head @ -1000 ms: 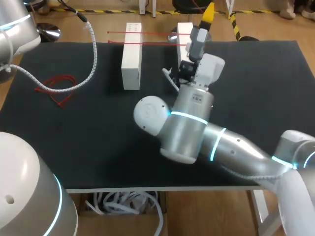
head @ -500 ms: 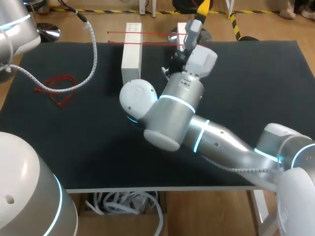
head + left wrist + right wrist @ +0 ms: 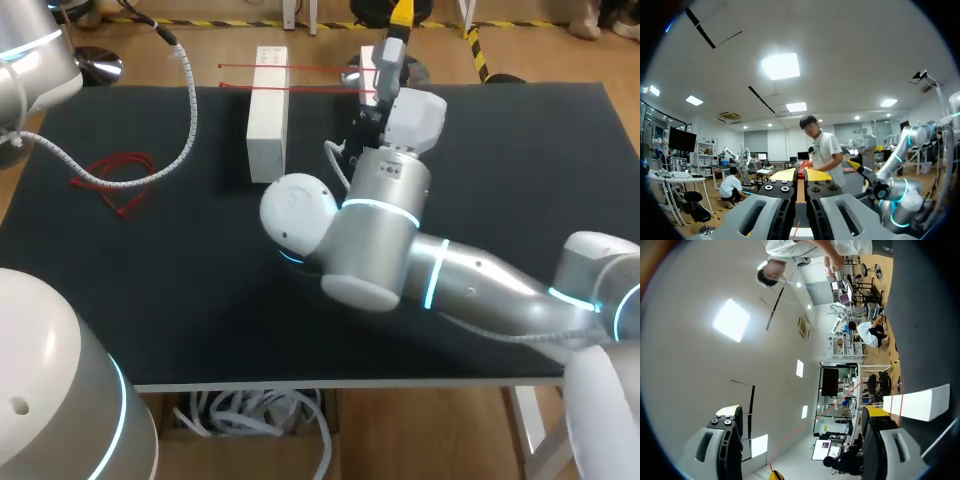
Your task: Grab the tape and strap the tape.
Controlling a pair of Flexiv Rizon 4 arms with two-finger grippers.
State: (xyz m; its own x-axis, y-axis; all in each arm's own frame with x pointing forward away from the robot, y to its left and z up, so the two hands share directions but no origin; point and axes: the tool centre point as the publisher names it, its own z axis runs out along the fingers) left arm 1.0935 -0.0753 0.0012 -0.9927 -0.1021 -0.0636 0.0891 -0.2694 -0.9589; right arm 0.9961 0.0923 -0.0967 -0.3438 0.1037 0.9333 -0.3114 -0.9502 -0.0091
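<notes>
Since one second ago, the right arm (image 3: 375,240) has carried its wrist to the left and pushed its gripper farther toward the far edge of the table (image 3: 560,200). Its elbow has swung left and then partly back.

The right arm enters from the right corner and lies across the table's middle. The left arm (image 3: 30,50) stands at the far left corner, and its cable (image 3: 190,115) droops onto the table.

Two upright white blocks stand near the far edge: the left block (image 3: 267,120) and the right block (image 3: 368,62). The right block is partly hidden behind the right gripper (image 3: 801,412). Two strands of red tape (image 3: 310,67) are stretched between the blocks.

The right gripper's fingers are spread wide. In the right wrist view a strand runs between them, and contact with either finger cannot be made out.

A loose red loop (image 3: 120,172) lies on the table's left side, well apart from the blocks.

The left gripper (image 3: 801,175) has its yellow tips pressed close together. Whether it pinches anything cannot be told.
</notes>
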